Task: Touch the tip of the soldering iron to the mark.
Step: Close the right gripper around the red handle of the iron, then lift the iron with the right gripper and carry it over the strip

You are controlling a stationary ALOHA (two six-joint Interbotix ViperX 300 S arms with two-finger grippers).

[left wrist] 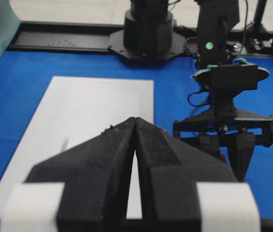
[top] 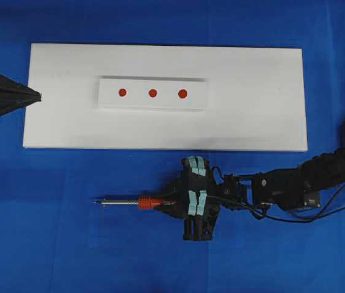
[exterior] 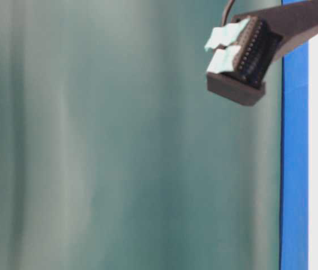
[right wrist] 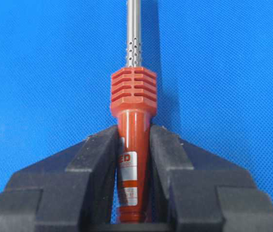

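Overhead: right end effector [top: 171,202] tilted, gripping soldering iron [top: 141,202].

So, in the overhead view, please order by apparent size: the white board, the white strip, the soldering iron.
1. white board
2. white strip
3. soldering iron, though the right gripper hides part of it, so its full length is unsure.

Blue cloth [top: 50,244] covers the whole work surface, faintly mottled in texture. A large white rectangular board [top: 251,122] lies flat on it, long side across the overhead view. Black metal rail [left wrist: 64,43] runs along the far edge of the blue surface in the left wrist view, a pale floor [left wrist: 68,9] beyond it. Blurred teal-green curtain [exterior: 119,140] fills most of the table-level view, with soft vertical folds. Light even, shadows soft.
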